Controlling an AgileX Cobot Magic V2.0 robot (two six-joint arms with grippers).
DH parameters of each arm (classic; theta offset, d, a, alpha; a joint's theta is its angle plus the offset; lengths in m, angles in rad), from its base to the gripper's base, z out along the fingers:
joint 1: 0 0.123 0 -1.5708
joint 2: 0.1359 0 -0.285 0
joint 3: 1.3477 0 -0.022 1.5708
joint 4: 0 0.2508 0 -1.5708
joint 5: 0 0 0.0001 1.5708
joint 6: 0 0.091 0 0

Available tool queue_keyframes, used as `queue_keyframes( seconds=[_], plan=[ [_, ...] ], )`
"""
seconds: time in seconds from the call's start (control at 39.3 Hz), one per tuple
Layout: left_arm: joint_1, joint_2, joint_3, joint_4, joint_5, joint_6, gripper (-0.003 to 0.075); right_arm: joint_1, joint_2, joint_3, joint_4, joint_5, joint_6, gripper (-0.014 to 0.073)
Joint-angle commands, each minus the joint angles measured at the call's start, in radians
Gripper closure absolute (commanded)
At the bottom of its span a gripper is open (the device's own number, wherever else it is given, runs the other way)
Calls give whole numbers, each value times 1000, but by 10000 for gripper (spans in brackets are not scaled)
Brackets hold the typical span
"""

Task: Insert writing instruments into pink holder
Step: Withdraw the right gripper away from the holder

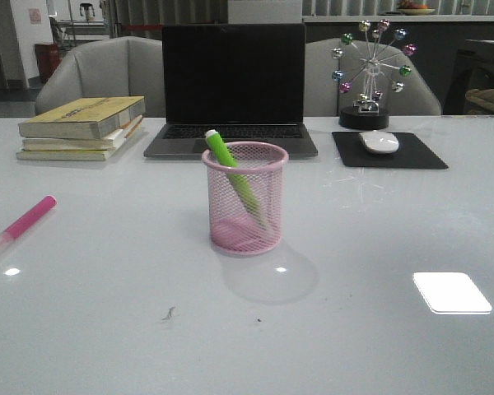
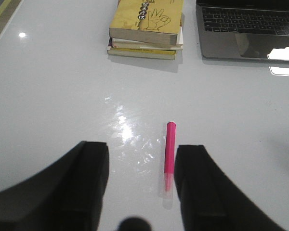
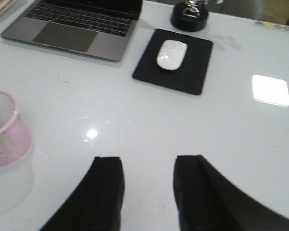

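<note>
The pink holder (image 1: 245, 199) stands mid-table, and the green marker (image 1: 231, 167) leans inside it, its tip above the rim. Part of the holder (image 3: 5, 129) shows at the edge of the right wrist view. The magenta marker (image 1: 25, 222) lies flat on the table at the far left. In the left wrist view that marker (image 2: 170, 154) lies between my left gripper's fingers, close to one finger (image 2: 202, 183), its pale cap toward the wrist. My left gripper (image 2: 140, 161) is open above the table. My right gripper (image 3: 147, 166) is open over bare table beside the holder. Neither arm shows in the front view.
A stack of books (image 1: 82, 127) sits at the back left, an open laptop (image 1: 233, 90) behind the holder. At the back right a white mouse (image 1: 379, 141) rests on a black pad (image 1: 389, 150), with a ferris-wheel ornament (image 1: 369, 70) behind.
</note>
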Motion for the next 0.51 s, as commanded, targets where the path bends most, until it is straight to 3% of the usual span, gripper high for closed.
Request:
queue_keyframes(
  seconds=[0.0, 0.18, 0.36, 0.48],
  plan=[
    [-7, -9, -38, 0, -72, -10, 325, -65, -70, -12, -12, -2, -1, 211],
    [-7, -9, -38, 0, -74, -10, 325, -117, -113, -8, -15, 112, -1, 211],
    [-16, -7, -43, 0, -131, 11, 325, -117, -113, -8, -14, 99, -1, 211],
    [-47, 41, -93, -3, -60, 26, 325, -117, -113, -8, -13, 101, -1, 211]
  ],
)
